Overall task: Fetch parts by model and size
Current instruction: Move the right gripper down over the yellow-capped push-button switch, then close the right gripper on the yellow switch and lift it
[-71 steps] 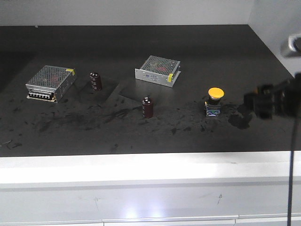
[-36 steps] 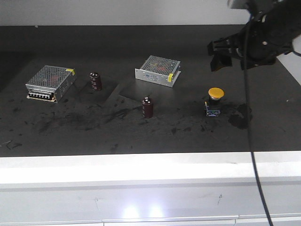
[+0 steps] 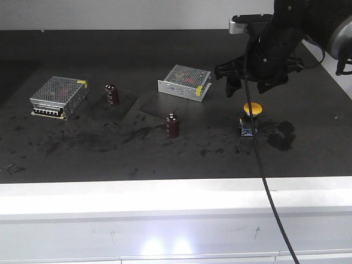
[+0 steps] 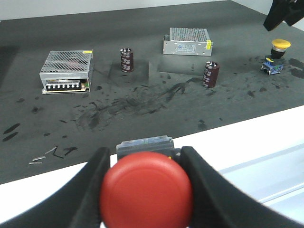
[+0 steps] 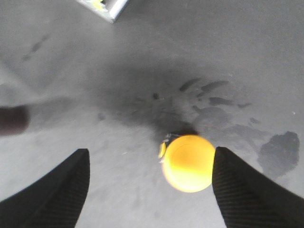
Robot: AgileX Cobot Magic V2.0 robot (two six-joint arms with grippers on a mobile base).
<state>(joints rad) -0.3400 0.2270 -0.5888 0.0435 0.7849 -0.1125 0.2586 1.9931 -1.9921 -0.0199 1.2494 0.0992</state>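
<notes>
Two switches in play. The left gripper [image 4: 146,190] is clamping the red-capped switch [image 4: 146,187] by the sides of its cap, at the near side of the bench by the white front ledge [image 4: 266,137]. The yellow-capped switch [image 3: 251,116] is standing upright on the dark table [image 3: 110,159], right of centre, well apart from the nearer silver box [image 3: 184,81] and the nearer capacitor [image 3: 173,125]. The right gripper [image 5: 149,190] is hovering above it, jaws spread and nothing between them. In the wrist view the cap is sitting nearer one finger than the other, so the straddle is looking off-centre.

Judgement: the part is looking light and rigid, plastic. The domed cap is probably smooth and slippery, and a wide head on a small base is making it prone to tipping. Best hold: across the cap's rim, or the neck just under it.

The surface is showing matte and heavily scuffed, with a stain [image 3: 280,135] just beside the switch. Room around the part is looking ample for a descent.
</notes>
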